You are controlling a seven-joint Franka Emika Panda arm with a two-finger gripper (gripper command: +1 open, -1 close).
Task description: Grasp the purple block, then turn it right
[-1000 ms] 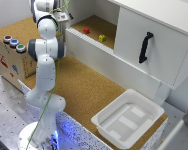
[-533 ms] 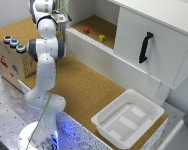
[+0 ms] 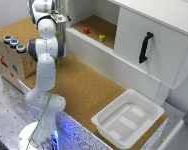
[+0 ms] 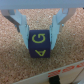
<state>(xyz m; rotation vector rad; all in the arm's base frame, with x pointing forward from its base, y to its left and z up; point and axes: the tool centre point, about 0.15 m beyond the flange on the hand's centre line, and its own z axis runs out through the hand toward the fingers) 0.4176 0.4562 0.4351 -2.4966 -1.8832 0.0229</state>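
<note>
In the wrist view the purple block (image 4: 39, 45) with yellow characters stands on the cork surface between my fingers. My gripper (image 4: 39, 29) straddles it, and both light blue fingers (image 4: 22, 25) press against its upper sides. In the exterior view the gripper (image 3: 62, 20) is at the back, by the left end of the open cabinet shelf. The arm hides the purple block there.
A red block (image 3: 86, 30) and a yellow block (image 3: 102, 38) lie on the cabinet shelf. The cabinet door has a black handle (image 3: 145, 47). A white tray (image 3: 110, 131) sits at the front right. A wooden box with buttons (image 3: 9, 62) stands at the left.
</note>
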